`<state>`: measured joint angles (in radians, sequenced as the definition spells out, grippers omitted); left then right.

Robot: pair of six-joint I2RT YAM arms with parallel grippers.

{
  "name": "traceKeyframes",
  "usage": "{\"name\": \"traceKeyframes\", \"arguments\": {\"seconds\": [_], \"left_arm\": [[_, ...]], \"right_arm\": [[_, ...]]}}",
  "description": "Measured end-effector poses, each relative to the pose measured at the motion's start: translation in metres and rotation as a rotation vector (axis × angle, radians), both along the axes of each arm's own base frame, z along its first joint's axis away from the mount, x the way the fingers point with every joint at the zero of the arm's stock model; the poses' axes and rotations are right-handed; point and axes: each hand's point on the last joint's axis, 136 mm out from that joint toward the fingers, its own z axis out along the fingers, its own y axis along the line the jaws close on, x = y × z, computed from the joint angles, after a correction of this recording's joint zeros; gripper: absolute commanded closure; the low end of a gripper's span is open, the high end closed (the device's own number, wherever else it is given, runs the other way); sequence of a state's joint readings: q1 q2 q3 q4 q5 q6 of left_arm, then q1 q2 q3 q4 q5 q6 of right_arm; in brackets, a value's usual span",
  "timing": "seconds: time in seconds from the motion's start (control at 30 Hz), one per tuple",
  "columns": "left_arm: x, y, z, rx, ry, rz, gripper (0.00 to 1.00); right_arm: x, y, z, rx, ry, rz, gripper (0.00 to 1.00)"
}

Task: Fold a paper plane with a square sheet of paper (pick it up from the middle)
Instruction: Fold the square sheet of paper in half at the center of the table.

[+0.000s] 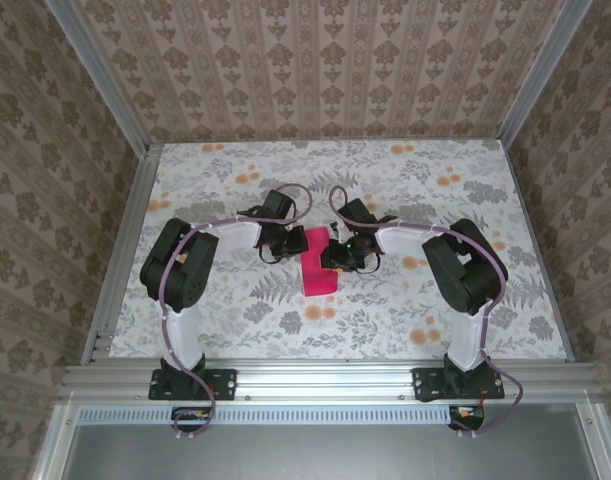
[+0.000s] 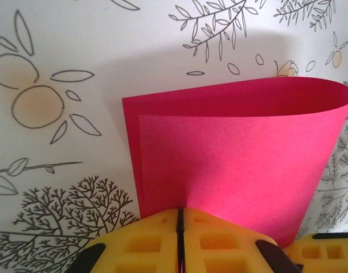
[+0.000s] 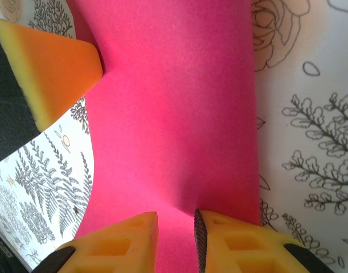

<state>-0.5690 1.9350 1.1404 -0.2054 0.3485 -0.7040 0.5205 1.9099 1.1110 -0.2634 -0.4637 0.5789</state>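
Standing here, I'd say this is very early in the job. The square sheet of paper (image 1: 318, 262) lies at the middle of the flowered worktop (image 1: 385, 320), between the two arms, and it has been doubled over into a loose half. The bend on one side is a soft open curve, not a pressed crease (the left wrist view shows the top layer bulging up off the lower one). The free edges nearly meet, with a narrow strip of the under layer showing past the upper one.

The left gripper (image 2: 180, 213) is clamped tight on the paper's near edge. The right gripper (image 3: 176, 216) sits at the opposite side, its jaws a little apart with the paper running between them.

By my reckoning, flattening that first fold is what's in hand. The nose corners, the wings and the centre ridge are all left to do; nothing pointed or dart-like exists yet.
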Motion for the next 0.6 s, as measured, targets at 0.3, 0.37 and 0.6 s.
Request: {"name": "traceKeyframes", "arguments": {"seconds": [0.3, 0.37, 0.6], "left_arm": [[0.0, 0.0, 0.0, 0.0, -0.001, -0.001, 0.9], [0.0, -0.001, 0.0, -0.001, -0.002, -0.002, 0.9], [0.0, -0.002, 0.0, -0.002, -0.003, -0.003, 0.9]], "right_arm": [[-0.024, -0.007, 0.0, 0.02, 0.037, 0.015, 0.74], [-0.028, -0.009, -0.004, 0.018, 0.048, 0.016, 0.74], [-0.028, -0.009, -0.005, 0.017, 0.047, 0.016, 0.77]]}}
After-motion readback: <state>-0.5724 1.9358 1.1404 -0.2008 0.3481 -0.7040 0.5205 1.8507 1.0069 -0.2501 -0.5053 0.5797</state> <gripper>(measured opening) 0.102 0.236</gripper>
